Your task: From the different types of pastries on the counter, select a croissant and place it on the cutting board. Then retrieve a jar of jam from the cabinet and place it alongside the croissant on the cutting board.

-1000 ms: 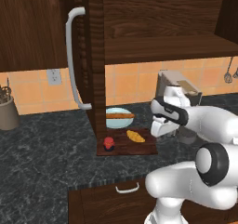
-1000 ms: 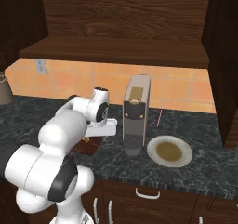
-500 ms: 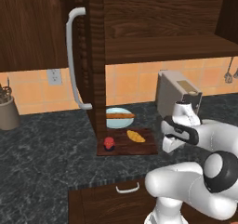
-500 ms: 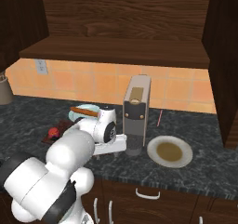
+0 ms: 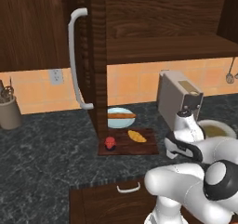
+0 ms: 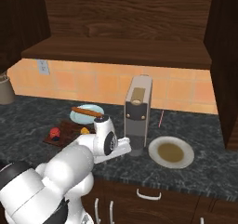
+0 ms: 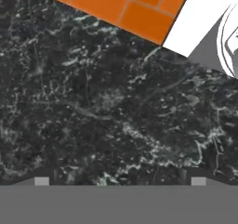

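Left base view gives us the cutting board [image 5: 129, 142] lying flat on the dark marbled table [image 5: 51, 148], just in front of the open cabinet [image 5: 95, 56] door with its pale curved handle [image 5: 76, 60]. On the board we see the croissant [image 5: 137, 135] toward the right and far side, and the jar of jam [image 5: 110, 143] at the left end, the two apart but sharing the same board. Just beyond the board sits a pale blue bowl [image 5: 121, 117] with the long brown stick-shaped pastry [image 5: 122, 115] lying across its rim. To the right stands a grey boxy appliance [image 5: 178, 97], and near it a white plate [image 5: 214, 128] partly hidden by the arm. A grey utensil holder [image 5: 9, 112] stands at the far left against the orange tiled wall. From the right base view we find the same board [image 6: 65, 134], the red jar [image 6: 55, 133] on its left end and the croissant [image 6: 84, 130] peeking out beside the arm's wrist, with the bowl [image 6: 86, 115] behind and the plate [image 6: 171, 152] to the right of the appliance [image 6: 139, 114]. The hand [image 7: 120, 180] looks down on bare marbled table [image 7: 107, 107] near the tiled wall; its two tips [image 7: 42, 181] stand wide apart at the bottom of the hand view, released and grasping nothing.
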You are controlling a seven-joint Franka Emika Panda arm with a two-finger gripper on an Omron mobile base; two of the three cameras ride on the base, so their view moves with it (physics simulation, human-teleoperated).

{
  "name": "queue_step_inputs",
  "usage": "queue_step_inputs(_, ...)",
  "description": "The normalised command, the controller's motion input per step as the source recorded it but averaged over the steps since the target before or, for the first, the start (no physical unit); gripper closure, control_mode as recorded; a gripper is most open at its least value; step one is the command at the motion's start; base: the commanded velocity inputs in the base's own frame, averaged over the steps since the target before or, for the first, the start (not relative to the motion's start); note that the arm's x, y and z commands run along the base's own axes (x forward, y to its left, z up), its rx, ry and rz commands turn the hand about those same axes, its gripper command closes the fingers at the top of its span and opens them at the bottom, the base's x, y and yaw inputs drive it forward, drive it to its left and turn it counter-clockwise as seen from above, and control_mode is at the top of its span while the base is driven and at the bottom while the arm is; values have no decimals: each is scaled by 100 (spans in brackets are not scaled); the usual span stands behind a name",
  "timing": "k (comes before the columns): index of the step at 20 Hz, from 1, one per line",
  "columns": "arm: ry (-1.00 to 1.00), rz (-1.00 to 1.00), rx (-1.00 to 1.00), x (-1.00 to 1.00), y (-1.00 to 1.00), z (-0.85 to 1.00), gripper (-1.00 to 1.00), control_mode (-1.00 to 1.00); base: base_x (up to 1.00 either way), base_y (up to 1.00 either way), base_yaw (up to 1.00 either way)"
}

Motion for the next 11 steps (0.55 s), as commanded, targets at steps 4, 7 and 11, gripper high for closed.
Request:
queue_step_inputs(4, 2, 0, 17, 0, -100, 0, -100, -100, 0, 0, 0)
queue_step_inputs(7, 1, 0, 23, 4, -100, -5, -100, -100, 0, 0, 0)
queue_step_inputs(11, 7, -1, 2, -8, -30, -12, -100, -100, 0, 0, 0)
